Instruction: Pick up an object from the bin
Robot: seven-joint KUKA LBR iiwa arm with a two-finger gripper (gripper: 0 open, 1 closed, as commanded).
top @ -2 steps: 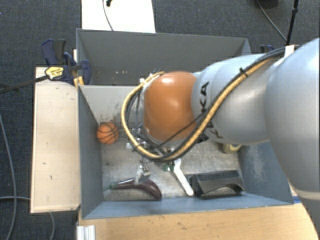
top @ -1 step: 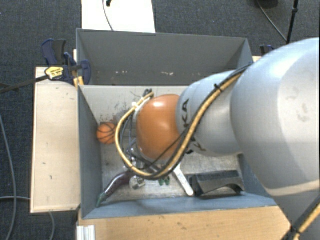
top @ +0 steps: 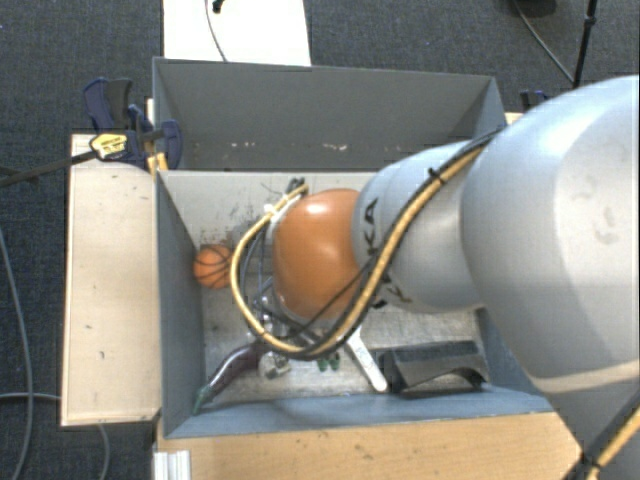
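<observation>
Arm (top: 560, 248) over grey bin (top: 320, 108), dark floor (top: 60, 28) around

Small orange ball (top: 211, 266) with dark seam lines, like a mini basketball, sits on the floor of the bin (top: 330, 108) near its left wall. Flat black piece (top: 435, 366) lies front right. White stick (top: 366, 364) lies slanted just left of it. Dark curved thing (top: 228, 370) lies front left, kind unclear.
</observation>
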